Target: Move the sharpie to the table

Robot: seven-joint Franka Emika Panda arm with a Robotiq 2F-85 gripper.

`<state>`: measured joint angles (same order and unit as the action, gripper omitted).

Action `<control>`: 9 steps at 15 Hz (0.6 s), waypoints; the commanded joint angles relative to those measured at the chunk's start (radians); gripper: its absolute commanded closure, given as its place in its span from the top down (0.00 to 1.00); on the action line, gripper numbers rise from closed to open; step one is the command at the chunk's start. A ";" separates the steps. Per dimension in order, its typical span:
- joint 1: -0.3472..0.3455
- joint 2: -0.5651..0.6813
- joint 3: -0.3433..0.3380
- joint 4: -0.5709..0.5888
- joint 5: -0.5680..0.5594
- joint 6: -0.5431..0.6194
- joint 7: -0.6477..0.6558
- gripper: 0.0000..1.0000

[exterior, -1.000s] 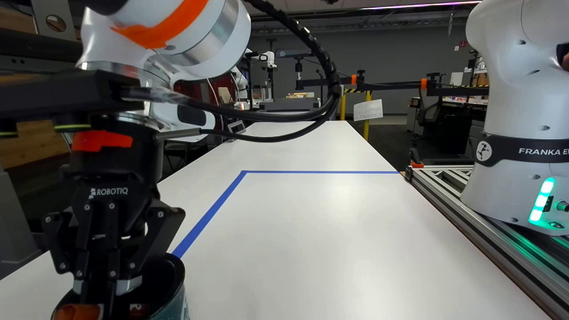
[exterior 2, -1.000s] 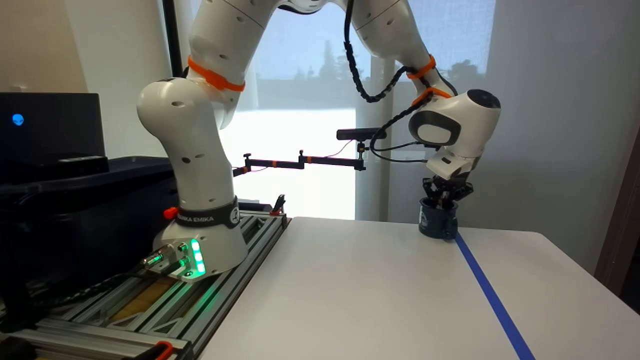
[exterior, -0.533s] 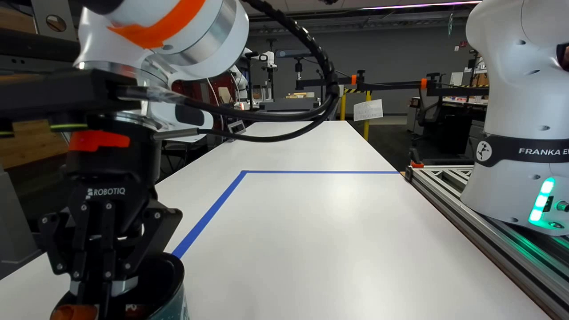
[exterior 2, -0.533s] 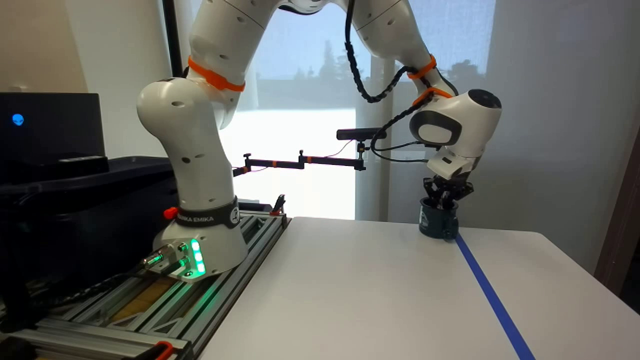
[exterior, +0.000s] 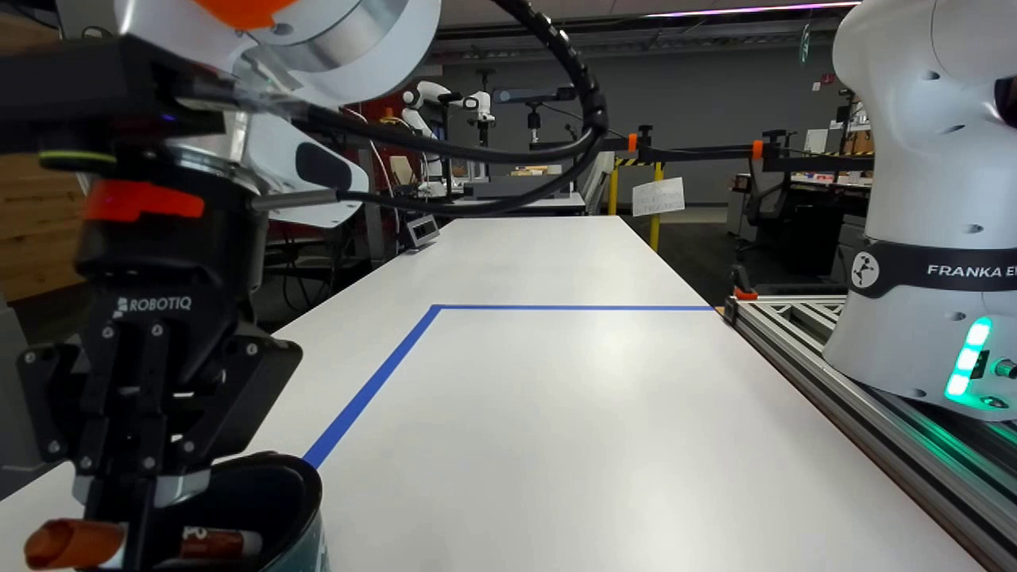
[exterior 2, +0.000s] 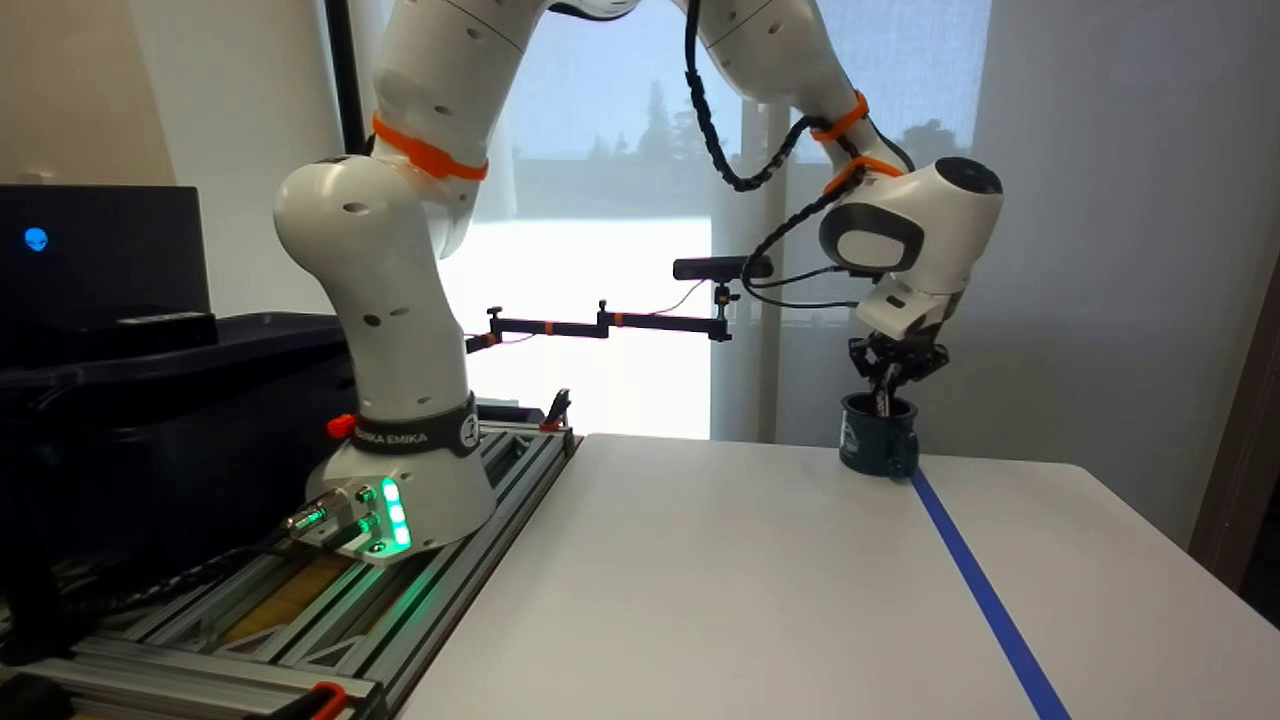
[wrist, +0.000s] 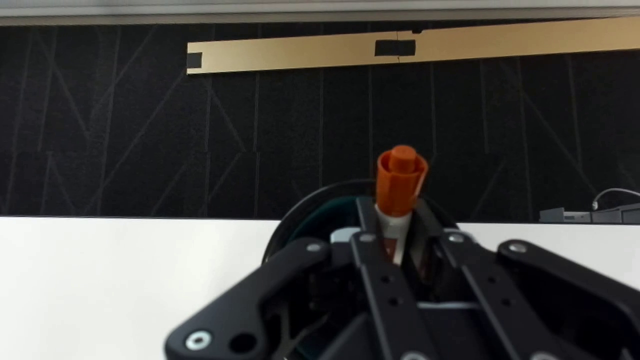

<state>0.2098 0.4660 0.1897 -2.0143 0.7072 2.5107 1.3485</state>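
Observation:
The sharpie [exterior: 75,543] has an orange cap, a pale barrel and a red-brown section. My gripper [wrist: 395,207] is shut on it, with the barrel between the two fingers in the wrist view. The sharpie [wrist: 397,192] points its cap away from the gripper there. In an exterior view the gripper [exterior: 119,531] holds it lying across the mouth of the dark teal cup [exterior: 308,548]. In an exterior view the gripper [exterior 2: 884,400] sits just over the cup [exterior 2: 876,448]. The white table [exterior: 556,429] carries the cup near its edge.
A blue tape line [exterior 2: 985,590] runs over the table from beside the cup. The robot base [exterior 2: 405,490] stands on a metal rail frame at the table's side. Beyond the table edge in the wrist view lies dark floor [wrist: 150,125].
My gripper has risen, and has shifted slightly left in an exterior view. The sharpie has come up with it, so more of it shows at the cup's mouth. The cup has barely moved.

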 commanded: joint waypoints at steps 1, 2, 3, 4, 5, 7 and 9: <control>-0.001 -0.058 0.009 -0.002 0.041 -0.040 0.012 0.05; 0.000 -0.071 0.010 -0.005 0.047 -0.038 0.012 0.05; -0.001 -0.086 0.011 -0.009 0.052 -0.045 0.011 0.05; 0.001 -0.100 0.010 -0.013 0.054 -0.040 0.014 0.05; 0.004 -0.121 0.005 -0.021 0.049 -0.037 0.020 0.05; 0.005 -0.162 -0.003 -0.039 0.035 -0.035 0.032 0.05; 0.005 -0.206 -0.012 -0.061 0.025 -0.034 0.047 0.05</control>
<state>0.2098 0.3529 0.1926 -2.0189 0.7315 2.4918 1.3634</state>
